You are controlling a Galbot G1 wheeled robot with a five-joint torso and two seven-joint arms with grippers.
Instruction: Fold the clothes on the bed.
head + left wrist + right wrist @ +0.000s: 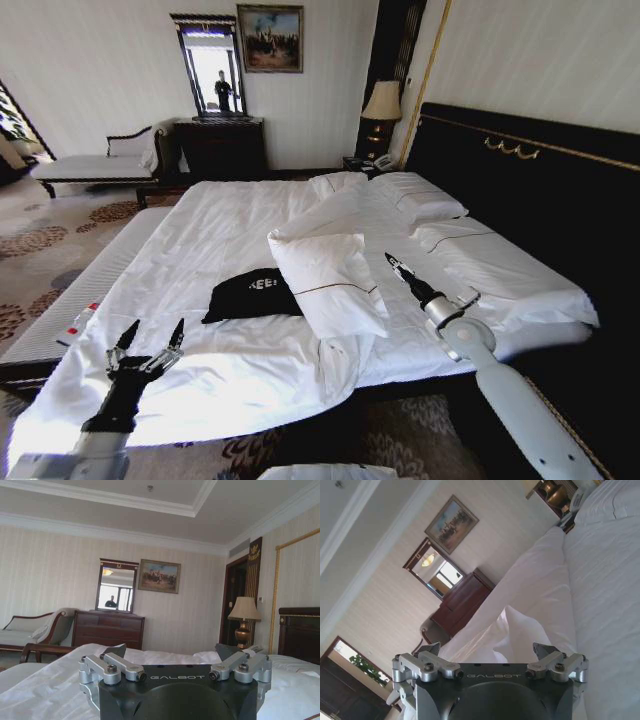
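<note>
Left end effector [174, 661] fingers spread wide above white bed [45, 692], dresser [107, 629], mirror [116, 586], painting [159, 576], lamp [244, 620] beyond

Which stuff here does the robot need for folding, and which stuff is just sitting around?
For the job:
- black T-shirt, bunched up on the bed
- left gripper, open over the near sheet
- right gripper, beside the pillow

Just lying about:
- white pillow next to the shirt
- lamp
- dresser
- mirror
- painting
- bench

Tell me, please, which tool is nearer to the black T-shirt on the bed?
Left, narrowly. The left tool hovers open in front of the black T-shirt; the right tool is beside the pillow.
</note>
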